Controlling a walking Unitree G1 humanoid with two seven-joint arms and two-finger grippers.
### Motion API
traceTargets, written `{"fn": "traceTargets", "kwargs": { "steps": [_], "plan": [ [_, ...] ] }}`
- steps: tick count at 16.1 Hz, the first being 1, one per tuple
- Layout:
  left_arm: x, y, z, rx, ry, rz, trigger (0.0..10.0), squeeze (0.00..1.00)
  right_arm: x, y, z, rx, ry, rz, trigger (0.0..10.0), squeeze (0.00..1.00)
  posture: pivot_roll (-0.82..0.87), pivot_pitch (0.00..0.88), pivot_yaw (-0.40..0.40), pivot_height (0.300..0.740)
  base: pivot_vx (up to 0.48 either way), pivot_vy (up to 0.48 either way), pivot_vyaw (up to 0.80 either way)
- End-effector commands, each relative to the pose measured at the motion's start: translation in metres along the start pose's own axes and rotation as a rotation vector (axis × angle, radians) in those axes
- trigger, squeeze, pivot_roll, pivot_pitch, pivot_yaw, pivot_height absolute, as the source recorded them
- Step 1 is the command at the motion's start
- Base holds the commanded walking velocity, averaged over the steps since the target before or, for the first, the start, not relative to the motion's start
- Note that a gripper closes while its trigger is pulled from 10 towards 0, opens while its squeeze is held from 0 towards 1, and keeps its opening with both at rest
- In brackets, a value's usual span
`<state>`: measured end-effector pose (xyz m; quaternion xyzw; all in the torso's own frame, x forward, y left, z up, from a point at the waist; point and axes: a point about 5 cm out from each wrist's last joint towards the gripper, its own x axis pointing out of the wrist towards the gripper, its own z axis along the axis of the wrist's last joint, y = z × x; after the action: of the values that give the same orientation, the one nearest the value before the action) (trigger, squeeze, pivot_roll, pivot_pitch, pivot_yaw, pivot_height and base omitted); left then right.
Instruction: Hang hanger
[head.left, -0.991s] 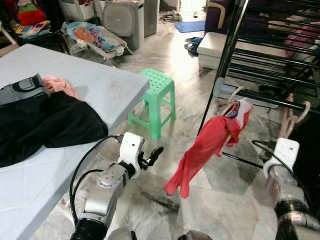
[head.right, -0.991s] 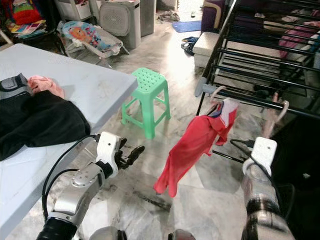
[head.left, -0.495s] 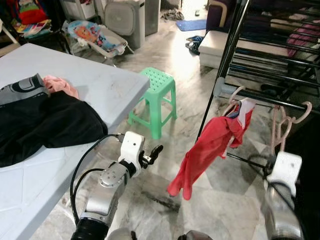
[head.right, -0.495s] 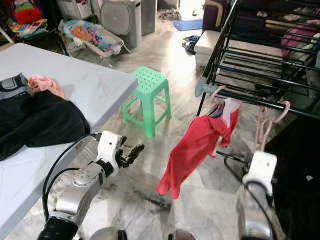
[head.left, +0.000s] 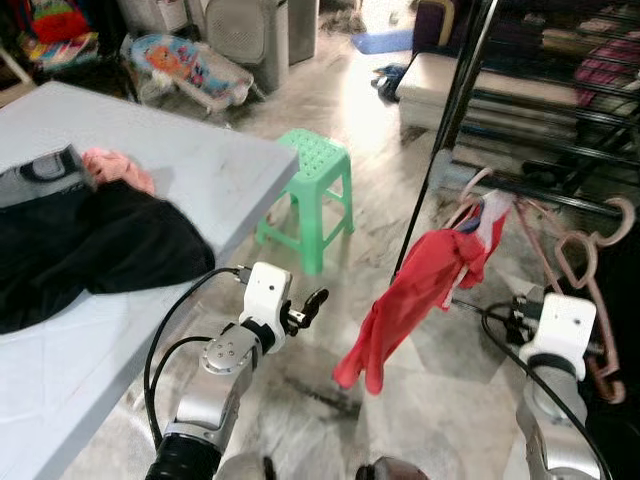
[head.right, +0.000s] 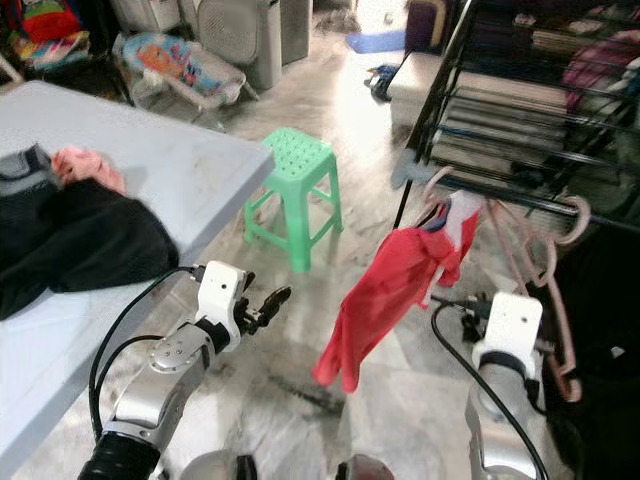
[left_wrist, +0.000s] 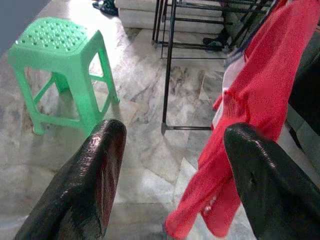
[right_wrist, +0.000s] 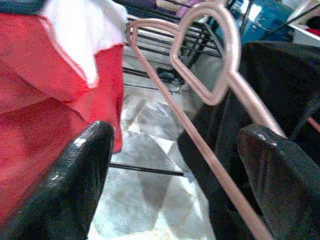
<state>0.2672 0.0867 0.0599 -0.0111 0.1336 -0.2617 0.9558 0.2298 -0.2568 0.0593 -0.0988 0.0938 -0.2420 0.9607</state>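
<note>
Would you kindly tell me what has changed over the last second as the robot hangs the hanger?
The right gripper has drawn back and up from the drying rack, its fingers open, apart from the pink hanger, which now hangs on the rail and swings lower. The red shirt stays hung, the left gripper stays open and idle, and the green stool and the table's clothes are unchanged.
</note>
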Motion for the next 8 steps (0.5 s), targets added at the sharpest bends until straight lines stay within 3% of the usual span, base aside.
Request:
{"fn": "traceTargets", "kwargs": {
  "steps": [1, 2, 3, 4, 8],
  "plan": [
    [-0.001, 0.001, -0.002, 0.013, 0.011, 0.004, 10.0, 0.00, -0.001, 0.005, 0.006, 0.018, -0.031, 0.032, 10.0, 0.93, -0.04, 0.000, 0.015, 0.740, -0.326, 0.000, 0.00],
    [-0.001, 0.002, -0.002, 0.014, 0.012, 0.004, 10.0, 0.00, -0.002, 0.009, 0.008, 0.031, -0.038, 0.056, 10.0, 0.78, -0.04, 0.000, 0.015, 0.740, -0.326, 0.000, 0.00],
    [-0.001, 0.002, -0.002, 0.014, 0.012, 0.003, 10.0, 0.00, -0.002, 0.010, 0.009, 0.035, -0.040, 0.069, 10.0, 0.78, -0.04, 0.000, 0.015, 0.740, -0.326, 0.000, 0.00],
    [0.000, 0.002, -0.002, 0.014, 0.014, 0.004, 10.0, 0.00, -0.003, 0.015, 0.012, 0.061, -0.056, 0.111, 10.0, 0.00, -0.04, 0.000, 0.015, 0.740, -0.330, 0.000, 0.00],
    [-0.001, 0.002, -0.002, 0.016, 0.017, 0.010, 10.0, 0.00, -0.006, 0.032, 0.018, 0.139, -0.070, 0.235, 10.0, 0.00, -0.04, 0.000, 0.015, 0.740, -0.329, 0.000, 0.00]
  ]
}}
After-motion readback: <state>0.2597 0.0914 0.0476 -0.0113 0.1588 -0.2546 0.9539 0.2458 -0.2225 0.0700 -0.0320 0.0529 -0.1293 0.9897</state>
